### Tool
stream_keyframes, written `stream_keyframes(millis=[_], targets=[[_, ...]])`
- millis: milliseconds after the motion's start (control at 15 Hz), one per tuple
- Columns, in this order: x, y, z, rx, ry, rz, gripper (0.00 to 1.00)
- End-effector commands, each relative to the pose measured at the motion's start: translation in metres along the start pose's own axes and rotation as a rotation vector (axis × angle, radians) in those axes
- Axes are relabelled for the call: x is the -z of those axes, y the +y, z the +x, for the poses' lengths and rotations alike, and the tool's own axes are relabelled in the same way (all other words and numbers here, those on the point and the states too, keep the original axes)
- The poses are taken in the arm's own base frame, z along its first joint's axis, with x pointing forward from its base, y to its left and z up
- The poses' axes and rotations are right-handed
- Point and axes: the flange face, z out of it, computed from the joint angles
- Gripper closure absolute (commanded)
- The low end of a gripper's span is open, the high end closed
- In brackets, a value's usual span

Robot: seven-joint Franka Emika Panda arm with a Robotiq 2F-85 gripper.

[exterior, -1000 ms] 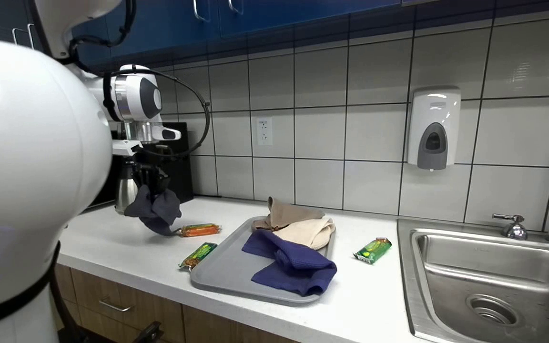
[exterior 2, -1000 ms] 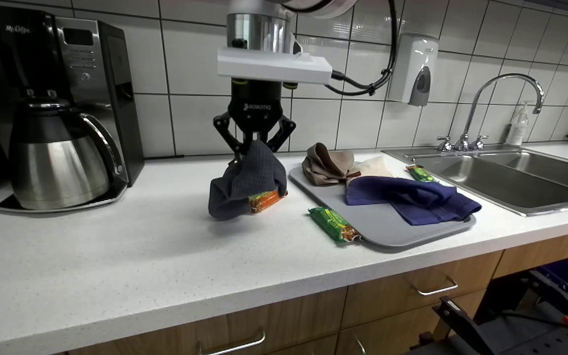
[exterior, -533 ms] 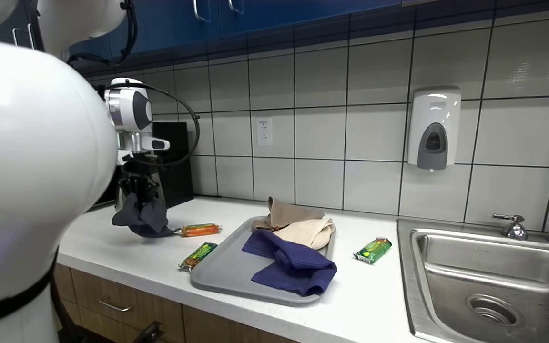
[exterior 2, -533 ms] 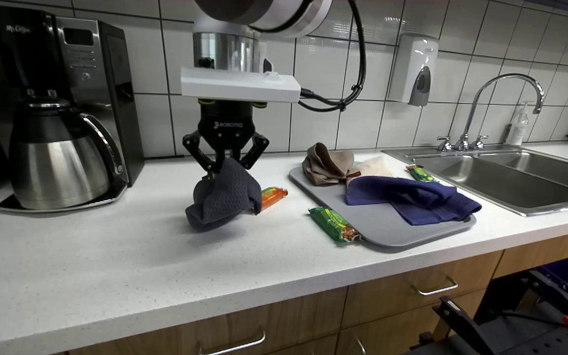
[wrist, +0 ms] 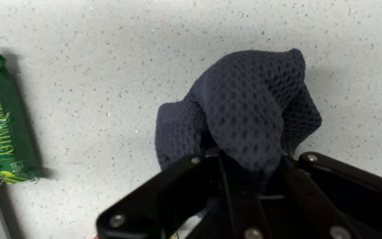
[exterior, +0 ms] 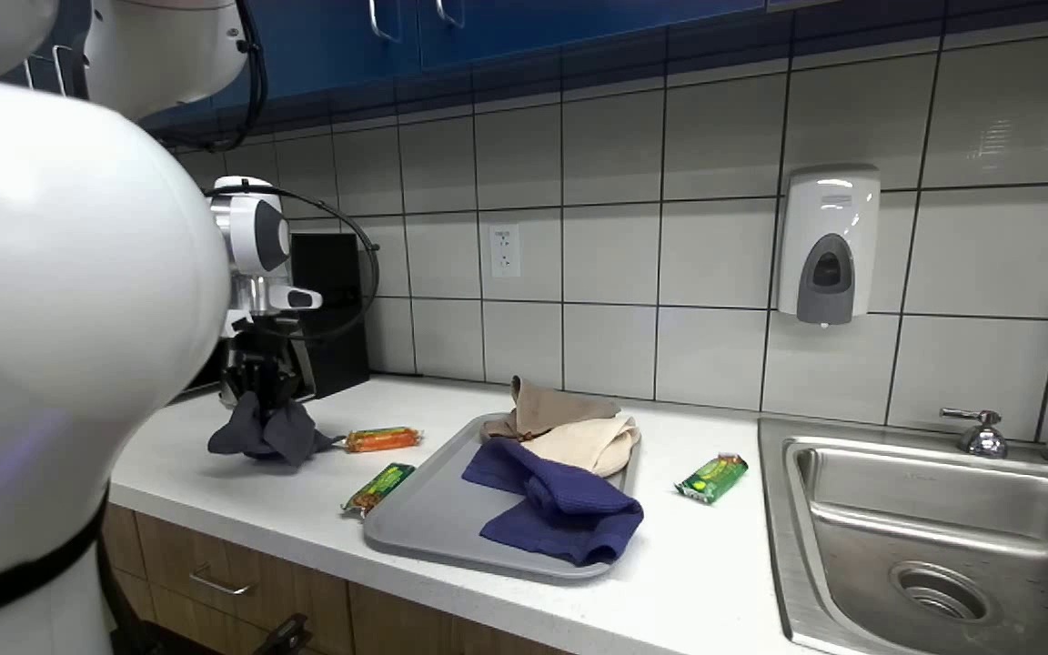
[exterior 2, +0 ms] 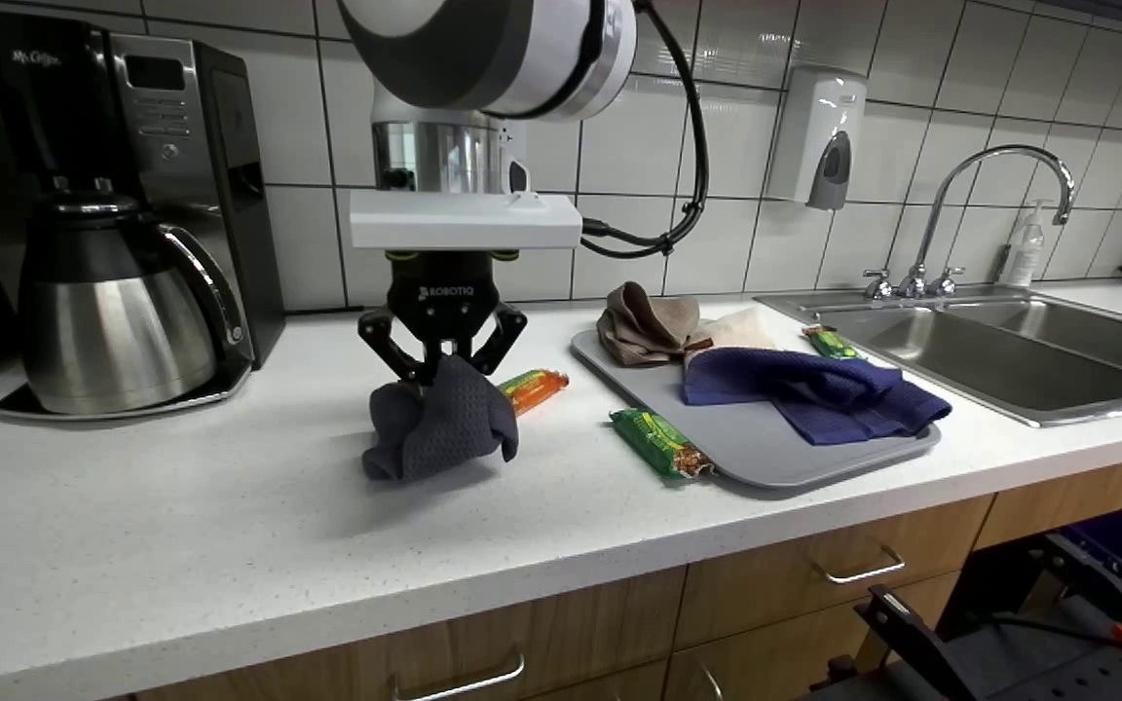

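My gripper [exterior 2: 439,370] points straight down over the white counter and is shut on a dark grey waffle cloth [exterior 2: 444,428]. The cloth hangs bunched from the fingers, its lower folds at or just above the counter; I cannot tell if they touch. In the wrist view the cloth [wrist: 247,99] bulges out between the fingers [wrist: 249,159] and hides their tips. An orange-wrapped bar [exterior 2: 534,391] lies close beside the cloth and is partly hidden by it. A green-wrapped bar [exterior 2: 656,443] lies between the cloth and the grey tray [exterior 2: 717,433]; it also shows in the wrist view [wrist: 3,129].
The tray carries a navy cloth [exterior: 560,505], a brown cloth [exterior: 551,409] and a cream cloth [exterior: 588,446]. Another green bar [exterior: 711,478] lies between tray and sink [exterior: 933,537]. A coffee maker with a steel carafe [exterior 2: 118,336] stands at the back. A soap dispenser [exterior: 829,246] hangs on the wall.
The gripper with the grey cloth has moved away from the tray, toward the coffee maker side, and come down closer to the counter. More of the orange bar shows. The other objects have not moved.
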Motion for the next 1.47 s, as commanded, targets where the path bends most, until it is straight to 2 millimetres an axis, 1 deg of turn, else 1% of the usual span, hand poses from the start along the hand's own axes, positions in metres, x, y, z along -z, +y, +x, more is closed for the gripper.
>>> stream_keyframes(millis=[0,467,533,600,667,1133,1200,1400], targets=[[-0.003,-0.001,0.007,0.004,-0.007,-0.026,0.97],[-0.014,0.001,0.013,-0.001,-0.025,-0.030,0.97],[-0.014,0.001,0.014,-0.003,-0.026,-0.031,0.74],[-0.013,0.002,0.015,-0.004,-0.025,-0.030,0.64],[-0.012,0.003,0.016,-0.006,-0.024,-0.030,0.59],[0.004,0.005,0.020,-0.019,-0.005,-0.021,0.05],[0.007,0.006,0.020,-0.021,-0.004,-0.019,0.01],[0.019,0.007,0.018,-0.024,0.003,-0.017,0.00]])
